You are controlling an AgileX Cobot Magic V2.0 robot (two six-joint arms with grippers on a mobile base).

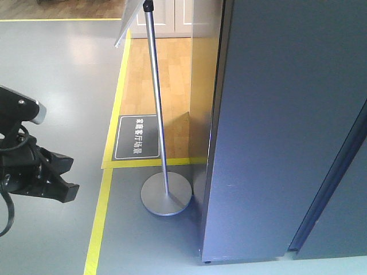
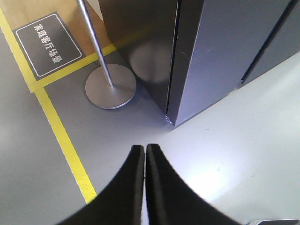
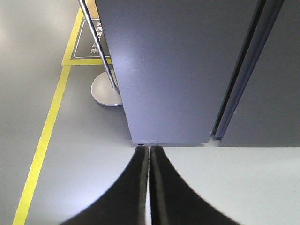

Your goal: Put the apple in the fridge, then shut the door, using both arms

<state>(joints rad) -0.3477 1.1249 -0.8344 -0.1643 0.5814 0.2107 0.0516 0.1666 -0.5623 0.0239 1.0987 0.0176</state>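
The dark grey fridge (image 1: 275,126) fills the right of the front view, with both doors closed and a dark seam (image 1: 330,186) between them. It also shows in the left wrist view (image 2: 211,51) and the right wrist view (image 3: 168,70). The apple is out of view. My left gripper (image 2: 144,148) is shut and empty above the grey floor, short of the fridge's near corner. My right gripper (image 3: 149,149) is shut and empty, its tips pointing at the bottom edge of the left door. The left arm (image 1: 34,172) shows at the left of the front view.
A metal sign stand with a round base (image 1: 166,195) stands just left of the fridge. Yellow floor tape (image 1: 100,217) borders a wooden floor patch with a dark floor label (image 1: 136,137). Grey floor lies in front of the fridge.
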